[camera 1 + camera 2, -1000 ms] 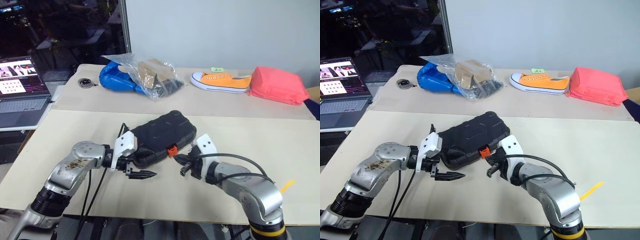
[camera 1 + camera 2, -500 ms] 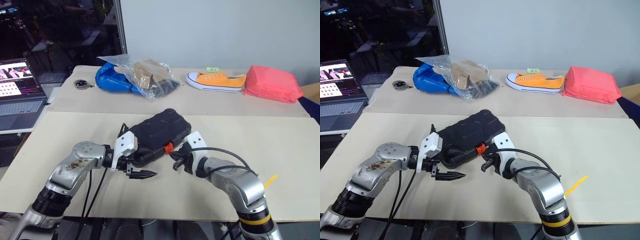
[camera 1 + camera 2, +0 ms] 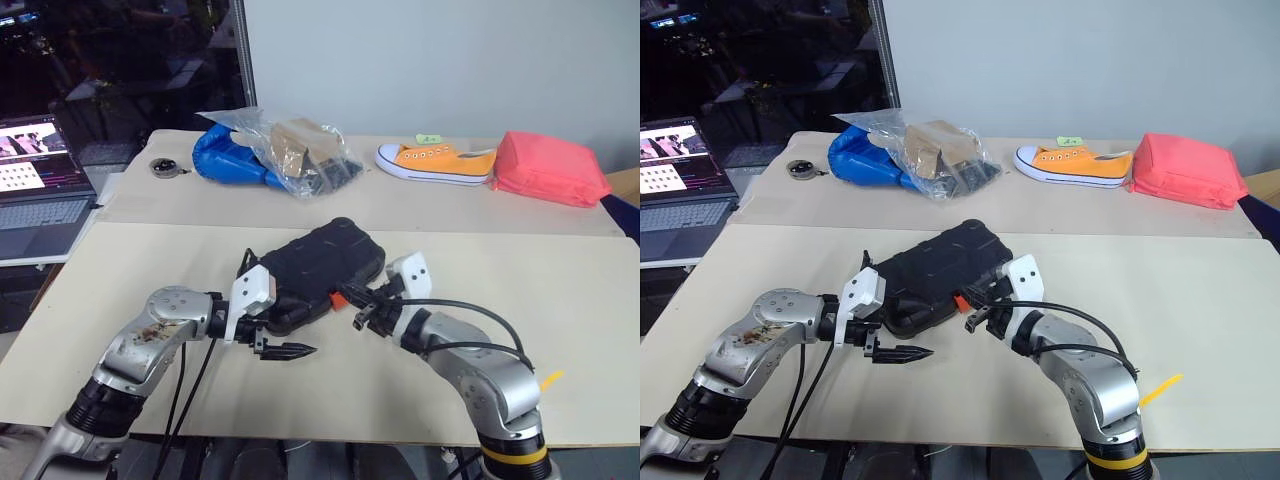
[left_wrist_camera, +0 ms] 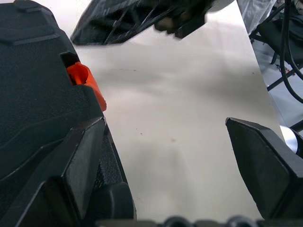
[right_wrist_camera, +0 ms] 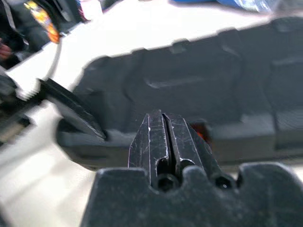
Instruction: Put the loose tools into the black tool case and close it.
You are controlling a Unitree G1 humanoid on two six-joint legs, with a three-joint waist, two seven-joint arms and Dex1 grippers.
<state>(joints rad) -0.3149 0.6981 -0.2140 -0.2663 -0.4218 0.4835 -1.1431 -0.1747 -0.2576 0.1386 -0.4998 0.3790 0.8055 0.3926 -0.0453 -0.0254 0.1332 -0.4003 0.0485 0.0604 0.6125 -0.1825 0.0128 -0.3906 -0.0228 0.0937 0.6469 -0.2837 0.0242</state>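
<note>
Beige table (image 3: 560, 275), white wall behind. I see the black tool case (image 3: 318, 272) lying shut mid-table, contents hidden. Left gripper (image 3: 282, 349) spread wide at its near corner; right gripper (image 3: 362, 315) pinched empty by the orange latch (image 3: 338, 297). Clear bag (image 3: 300, 152) of parts behind.

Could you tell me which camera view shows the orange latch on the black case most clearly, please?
The left wrist view: the orange latch sits large and unobstructed on the case. The head views show it as a speck; the right wrist view hides most of it behind the shut right gripper.

laptop (image 3: 45, 190) cut off at edge, bag (image 3: 300, 155) contents indistinct
</note>
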